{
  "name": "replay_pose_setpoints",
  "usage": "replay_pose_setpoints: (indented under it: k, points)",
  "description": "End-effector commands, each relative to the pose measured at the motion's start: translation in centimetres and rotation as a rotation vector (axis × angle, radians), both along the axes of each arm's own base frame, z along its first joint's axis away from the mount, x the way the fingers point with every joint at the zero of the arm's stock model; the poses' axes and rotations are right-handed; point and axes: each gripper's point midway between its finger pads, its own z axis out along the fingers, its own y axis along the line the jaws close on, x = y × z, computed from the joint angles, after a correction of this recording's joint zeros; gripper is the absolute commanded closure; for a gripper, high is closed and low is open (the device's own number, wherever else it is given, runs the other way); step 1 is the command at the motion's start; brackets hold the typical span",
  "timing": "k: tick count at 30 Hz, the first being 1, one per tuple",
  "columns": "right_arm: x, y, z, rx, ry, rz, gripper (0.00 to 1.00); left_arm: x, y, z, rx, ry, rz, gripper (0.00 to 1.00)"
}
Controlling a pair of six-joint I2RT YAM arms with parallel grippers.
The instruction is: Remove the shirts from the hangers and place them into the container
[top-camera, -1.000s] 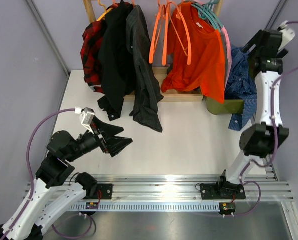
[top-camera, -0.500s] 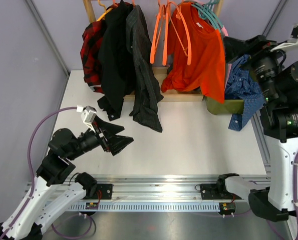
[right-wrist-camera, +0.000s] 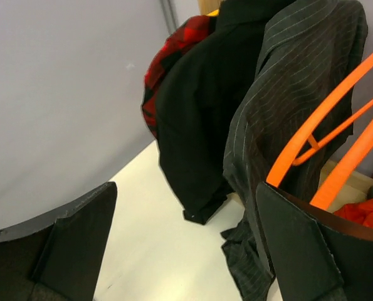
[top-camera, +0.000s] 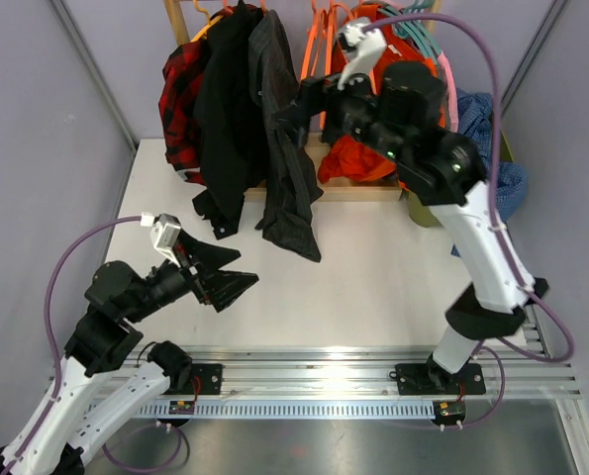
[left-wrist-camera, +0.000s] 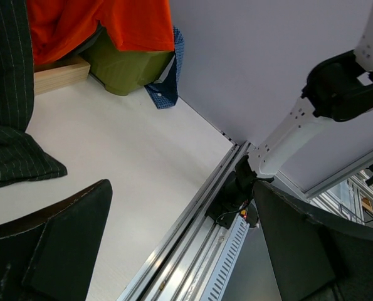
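On the rack hang a red-black plaid shirt (top-camera: 180,99), a black shirt (top-camera: 225,119), a charcoal pinstriped shirt (top-camera: 286,193) and an orange tee (top-camera: 358,158), the tee partly behind my right arm. Bare orange hangers (top-camera: 314,59) hang between them. A blue checked shirt (top-camera: 507,183) lies in the olive-green container (left-wrist-camera: 133,66) at the right. My right gripper (top-camera: 286,117) is open, high up beside the pinstriped shirt (right-wrist-camera: 286,113), holding nothing. My left gripper (top-camera: 246,269) is open well above the table, away from the rack.
The pale wooden rack base (top-camera: 348,188) lies under the shirts. Teal and pink hangers (top-camera: 428,40) hang at the rack's right end. Grey walls stand close on both sides. A metal rail (left-wrist-camera: 199,213) runs along the near table edge.
My right arm has swung from the right side by the container across to the left, ending in front of the pinstriped shirt. The left arm has barely moved.
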Motion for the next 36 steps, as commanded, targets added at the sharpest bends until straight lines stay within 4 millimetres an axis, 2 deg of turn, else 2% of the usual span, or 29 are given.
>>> replay_pose_setpoints:
  k: [1,2,3,5,10,11,16,20,24,28,30,31,35,36]
  points:
    - [1.7,-0.2,-0.5,-0.078,-0.010,-0.102,0.01,-0.5,0.9,1.0,-0.026,-0.048,0.026,0.01]
    - [3.0,1.7,-2.3,-0.120,0.005,-0.105,0.01,-0.5,0.9,0.7,-0.020,-0.043,0.031,0.01]
    - [3.4,1.4,-1.5,-0.114,-0.017,-0.151,0.01,-0.6,1.1,0.8,-0.021,-0.047,0.034,0.01]
    - [4.3,3.3,-3.2,-0.159,-0.018,-0.160,0.01,-0.8,1.3,0.7,-0.019,-0.050,0.039,0.01]
    - [5.4,5.7,-4.2,-0.161,-0.040,-0.156,0.00,-0.9,1.6,0.3,-0.013,-0.051,0.049,0.01]
    - [5.9,6.3,-4.9,-0.171,-0.033,-0.155,0.01,-1.0,1.7,0.1,-0.010,-0.050,0.049,0.01]
    - [7.8,6.7,-5.7,-0.176,-0.043,-0.219,0.00,-1.2,2.0,-0.1,-0.015,-0.051,0.059,0.01]
    - [9.6,6.3,-5.4,-0.202,-0.108,-0.304,0.01,-1.5,2.5,-0.3,-0.018,-0.055,0.073,0.01]
    - [11.5,6.4,-5.8,-0.228,-0.156,-0.382,0.06,-1.7,2.9,-0.3,-0.014,-0.061,0.089,0.01]
    - [13.0,6.9,-7.0,-0.255,-0.173,-0.424,0.17,-2.0,3.4,-0.5,-0.015,-0.062,0.101,0.01]
    - [13.5,6.8,-7.6,-0.266,-0.167,-0.449,0.27,-2.2,3.7,-0.4,-0.021,-0.066,0.110,0.01]
    - [13.6,6.7,-7.7,-0.267,-0.164,-0.457,0.27,-2.2,3.7,-0.5,-0.019,-0.064,0.113,0.01]
    - [13.5,5.7,-7.7,-0.268,-0.150,-0.498,0.50,-2.5,4.0,-0.5,-0.021,-0.066,0.115,0.01]
    - [13.4,5.4,-7.5,-0.265,-0.148,-0.507,0.69,-2.5,4.0,-0.5,-0.021,-0.066,0.115,0.01]
